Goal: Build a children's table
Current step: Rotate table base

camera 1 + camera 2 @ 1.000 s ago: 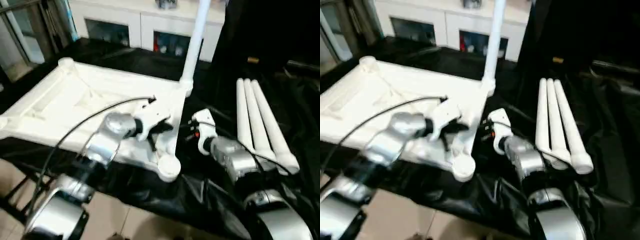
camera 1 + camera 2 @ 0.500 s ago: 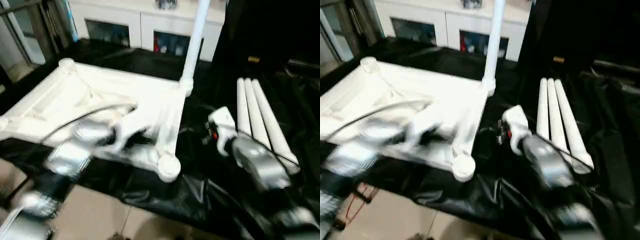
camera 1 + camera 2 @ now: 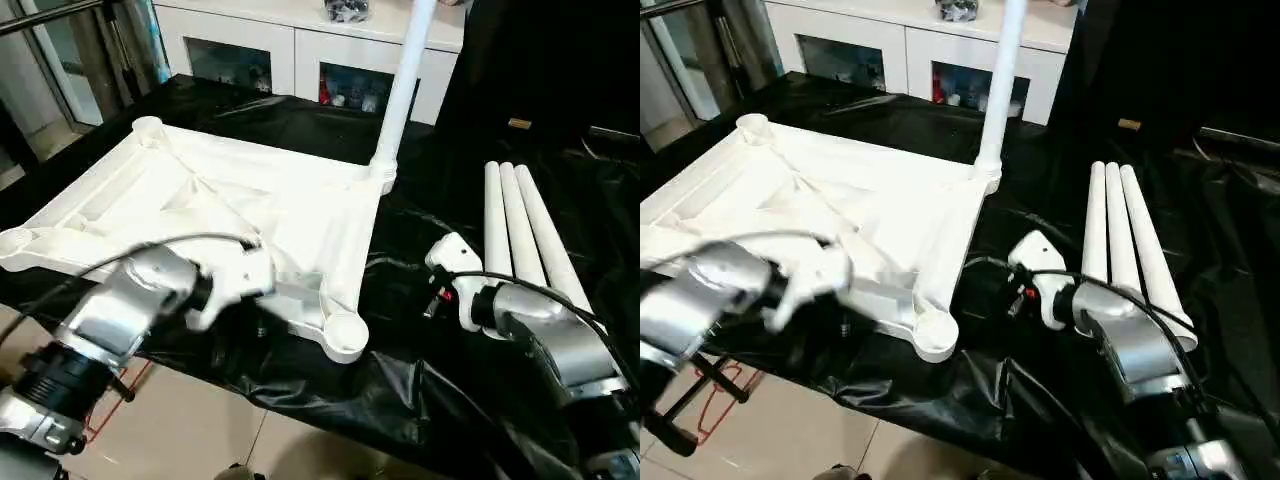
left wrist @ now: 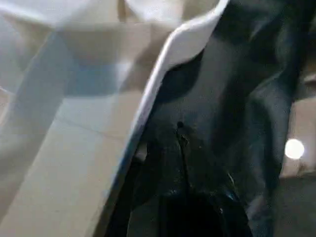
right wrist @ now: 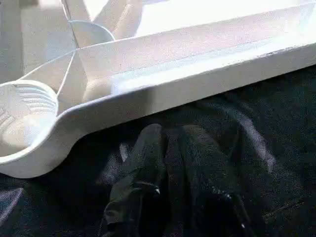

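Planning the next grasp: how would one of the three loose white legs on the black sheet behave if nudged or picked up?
The loose legs are round and smooth, so one would probably roll sideways and may slip in a narrow grip. Each looks rigid and likely light, being plastic. The wrinkled black sheet might slow rolling.

A crinkled black sheet (image 3: 440,390) covers the work surface and hangs over its near edge. Behind it stands a white cabinet (image 3: 300,40) with glass-fronted compartments (image 3: 225,65) holding small coloured items, and a dark cluttered object (image 3: 345,10) on its top. Pale floor tiles (image 3: 190,430) lie below, with a red frame (image 3: 110,410) on them.
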Controlling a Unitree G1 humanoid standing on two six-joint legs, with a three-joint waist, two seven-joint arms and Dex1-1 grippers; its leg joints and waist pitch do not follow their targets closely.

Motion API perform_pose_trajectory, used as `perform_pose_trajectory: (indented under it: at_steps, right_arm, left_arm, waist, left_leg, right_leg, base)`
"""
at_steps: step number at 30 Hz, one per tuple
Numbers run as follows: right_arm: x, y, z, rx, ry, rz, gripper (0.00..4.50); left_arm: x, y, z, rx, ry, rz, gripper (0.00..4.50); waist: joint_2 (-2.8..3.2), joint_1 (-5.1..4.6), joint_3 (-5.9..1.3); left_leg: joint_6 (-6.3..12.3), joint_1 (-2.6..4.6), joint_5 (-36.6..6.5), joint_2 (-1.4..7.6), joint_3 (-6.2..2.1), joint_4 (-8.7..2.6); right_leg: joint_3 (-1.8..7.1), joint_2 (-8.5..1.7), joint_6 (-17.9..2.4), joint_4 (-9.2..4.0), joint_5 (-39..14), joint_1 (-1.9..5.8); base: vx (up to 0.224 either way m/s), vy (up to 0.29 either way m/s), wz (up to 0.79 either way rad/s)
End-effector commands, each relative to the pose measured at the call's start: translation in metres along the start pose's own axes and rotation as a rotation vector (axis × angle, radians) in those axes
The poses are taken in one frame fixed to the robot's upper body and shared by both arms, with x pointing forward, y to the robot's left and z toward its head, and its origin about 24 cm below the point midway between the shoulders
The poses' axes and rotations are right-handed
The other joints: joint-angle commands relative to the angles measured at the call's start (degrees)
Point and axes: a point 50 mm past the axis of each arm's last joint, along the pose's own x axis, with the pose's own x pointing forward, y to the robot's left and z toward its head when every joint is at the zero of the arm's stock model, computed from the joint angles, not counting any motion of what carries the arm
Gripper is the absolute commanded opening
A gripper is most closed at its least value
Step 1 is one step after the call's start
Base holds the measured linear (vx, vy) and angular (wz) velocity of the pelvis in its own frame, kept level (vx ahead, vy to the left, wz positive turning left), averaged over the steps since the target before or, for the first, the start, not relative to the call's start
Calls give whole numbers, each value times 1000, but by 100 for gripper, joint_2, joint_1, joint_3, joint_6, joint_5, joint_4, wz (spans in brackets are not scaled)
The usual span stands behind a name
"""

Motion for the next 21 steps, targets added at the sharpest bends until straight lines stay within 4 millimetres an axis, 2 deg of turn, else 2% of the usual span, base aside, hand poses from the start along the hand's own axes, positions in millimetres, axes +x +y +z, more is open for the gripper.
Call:
perform_pose_trajectory:
  at_steps: [1, 5, 7, 8, 9, 10, 11, 13, 16, 17, 18, 20, 21]
  right_arm:
    - [-3, 0, 2, 3, -5, -11, 68]
    - [-4, 1, 2, 13, -9, -12, 68]
    - [-5, 1, 2, 21, -13, -18, 68]
    - [-5, 1, 2, 24, -15, -22, 68]
    - [-5, 1, 2, 29, -20, -33, 68]
    - [-6, 1, 2, 32, -26, -42, 68]
    - [-6, 0, 4, 36, -35, -63, 68]
    - [-6, -2, 5, 46, -47, -102, 68]
    - [-7, -12, 6, 55, -26, -223, 68]
    - [-8, -17, 6, 83, -24, -268, 68]
    - [-8, -20, 7, 105, -25, -289, 68]
    - [-10, -31, 7, 225, -37, -360, 68]
    - [-10, -36, 8, 255, -36, -399, 93]
  left_arm:
    - [6, 10, 2, 41, 33, 85, 0]
    - [15, 18, 11, 68, 3, 135, 0]
    - [21, 21, 21, 76, -41, 153, 0]
    - [23, 21, 23, 76, -53, 158, 0]
    - [28, 23, 29, 79, -74, 169, 0]
    - [31, 24, 33, 82, -92, 177, 0]
    - [34, 25, 38, 91, -121, 188, 0]
    - [39, 27, 47, 98, -173, 205, 0]
    - [40, 24, 58, 97, -253, 187, 0]
    - [38, 22, 62, 93, -292, 183, 0]
    - [37, 21, 65, 88, -314, 186, 0]
    - [30, 22, 73, 26, -404, 221, 0]
    - [26, 21, 74, 5, -429, 225, 34]
  waist:
    - [86, -5, -405]
    - [58, 26, -409]
    - [53, 37, -409]
    - [41, 41, -420]
    - [39, 38, -411]
    - [48, 48, -429]
    - [43, 36, -423]
    - [32, 56, -437]
    - [32, 51, -443]
    - [59, 41, -442]
    - [39, 25, -455]
    - [53, 2, -448]
    - [69, 5, -443]
  left_leg:
    - [78, 80, -1082, 308, -153, -373]
    - [70, 101, -1174, 327, -164, -376]
    - [78, 96, -1181, 323, -158, -369]
    - [82, 69, -1108, 329, -172, -371]
    - [94, 60, -1087, 324, -167, -372]
    - [110, 76, -1055, 319, -165, -355]
    - [127, 50, -1022, 314, -166, -358]
    - [166, 51, -949, 312, -166, -348]
    - [168, 46, -850, 307, -165, -345]
    - [159, 41, -826, 304, -166, -349]
    - [144, 42, -809, 305, -164, -341]
    - [148, 44, -824, 308, -162, -340]
    - [132, 60, -868, 306, -151, -328]
  right_leg:
    - [347, -492, -1002, -476, -1340, 295]
    - [345, -510, -1003, -484, -1428, 290]
    - [346, -513, -986, -493, -1474, 288]
    - [342, -528, -1007, -473, -1394, 316]
    - [340, -518, -997, -483, -1384, 312]
    - [343, -525, -1013, -474, -1311, 309]
    - [342, -521, -1014, -471, -1276, 323]
    - [337, -528, -1015, -469, -1191, 331]
    - [332, -522, -1053, -447, -1066, 327]
    - [334, -519, -1074, -442, -1034, 333]
    - [331, -519, -1120, -430, -957, 339]
    - [328, -524, -1224, -425, -939, 343]
    - [324, -506, -1237, -440, -989, 325]
  base:
    - [0, 0, 0]
    - [0, 0, 0]
    - [0, 0, 0]
    - [0, 0, 0]
    - [0, 0, 0]
    - [0, 0, 0]
    - [0, 0, 0]
    - [0, 0, 0]
    - [0, 0, 0]
    - [0, 0, 0]
    - [0, 0, 0]
    - [0, 0, 0]
    - [0, 0, 0]
